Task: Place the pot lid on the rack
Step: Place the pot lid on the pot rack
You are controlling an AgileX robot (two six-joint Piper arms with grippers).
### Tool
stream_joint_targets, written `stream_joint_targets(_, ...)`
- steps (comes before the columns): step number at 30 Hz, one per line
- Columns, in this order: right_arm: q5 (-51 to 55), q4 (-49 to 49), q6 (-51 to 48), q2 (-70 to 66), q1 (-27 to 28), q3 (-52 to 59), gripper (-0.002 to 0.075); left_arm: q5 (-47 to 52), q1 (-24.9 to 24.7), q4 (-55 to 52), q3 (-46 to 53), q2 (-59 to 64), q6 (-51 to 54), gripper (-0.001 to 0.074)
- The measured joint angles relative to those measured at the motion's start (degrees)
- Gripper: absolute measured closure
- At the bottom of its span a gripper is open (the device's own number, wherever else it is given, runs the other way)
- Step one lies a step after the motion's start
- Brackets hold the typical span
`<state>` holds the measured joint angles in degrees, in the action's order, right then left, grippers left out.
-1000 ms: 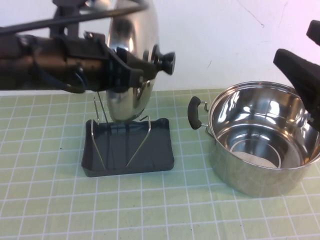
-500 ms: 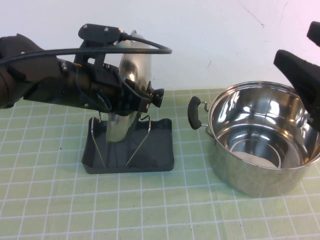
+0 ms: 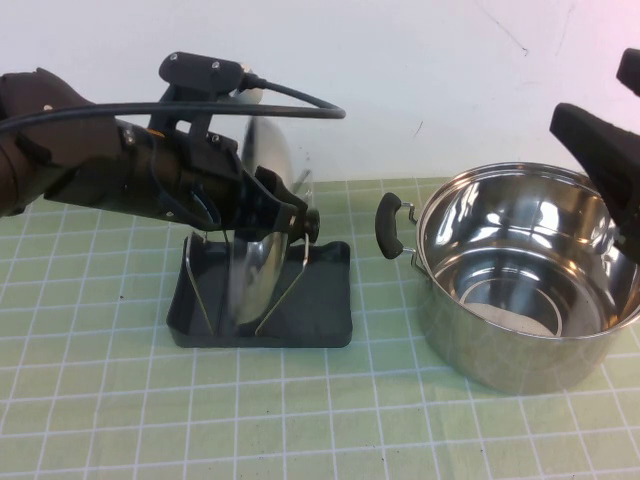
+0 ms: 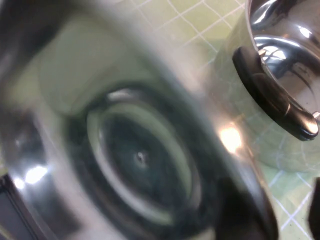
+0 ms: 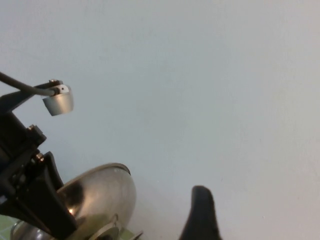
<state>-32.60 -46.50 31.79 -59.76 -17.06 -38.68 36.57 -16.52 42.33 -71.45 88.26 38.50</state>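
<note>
The shiny steel pot lid [image 3: 262,190] stands on its edge in the dark grey rack [image 3: 320,322], between the rack's wire uprights [image 3: 285,280]. My left gripper [image 3: 300,222] reaches in from the left and is opening around the lid's black knob [image 3: 312,226]. In the left wrist view the lid [image 4: 140,150] fills most of the picture, blurred. My right gripper [image 3: 605,115] hangs open and empty at the far right above the pot; one of its fingers [image 5: 200,215] shows against the wall.
A deep steel pot [image 3: 520,290] with a black side handle [image 3: 390,226] stands to the right of the rack; it also shows in the left wrist view [image 4: 285,45]. A green gridded mat [image 3: 300,420] covers the table, with a white wall behind.
My left gripper has lowered the lid from above the rack down between the wire uprights and turned it more edge-on. The right arm has not moved.
</note>
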Motion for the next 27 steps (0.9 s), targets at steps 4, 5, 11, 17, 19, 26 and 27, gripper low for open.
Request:
stream_joint_targets(4,0.00,0.00,0.00,0.00,0.00,0.00,0.0218,-0.45,0.00,-1.65,0.00,-0.10,-0.64,0.0338)
stream_joint_targets(5,0.04,0.00,0.00,0.00,0.00,0.00,0.0218,-0.45,0.00,-3.06,0.00,-0.53,-1.08,0.0339)
stream_joint_targets(11,3.39,0.00,1.37,2.77,0.00,0.00,0.0242,0.99,0.00,-16.71,0.00,-7.22,-9.88,0.0586)
stream_joint_targets(17,14.01,-6.32,7.59,12.04,0.00,0.10,0.0477,3.93,0.00,-28.43,1.86,-19.32,-15.54,0.0722)
stream_joint_targets(19,17.59,-8.26,10.48,15.80,0.00,0.69,0.0561,3.04,0.00,-29.61,5.09,-23.84,-16.58,0.0729)
stream_joint_targets(26,21.01,-9.11,13.63,32.20,0.00,6.70,0.0716,-2.03,0.00,-33.52,21.69,-41.72,-22.85,0.0733)
stream_joint_targets(27,21.01,-9.54,13.63,34.63,0.00,7.72,0.0719,-2.27,0.00,-34.17,23.74,-43.84,-24.43,0.0733)
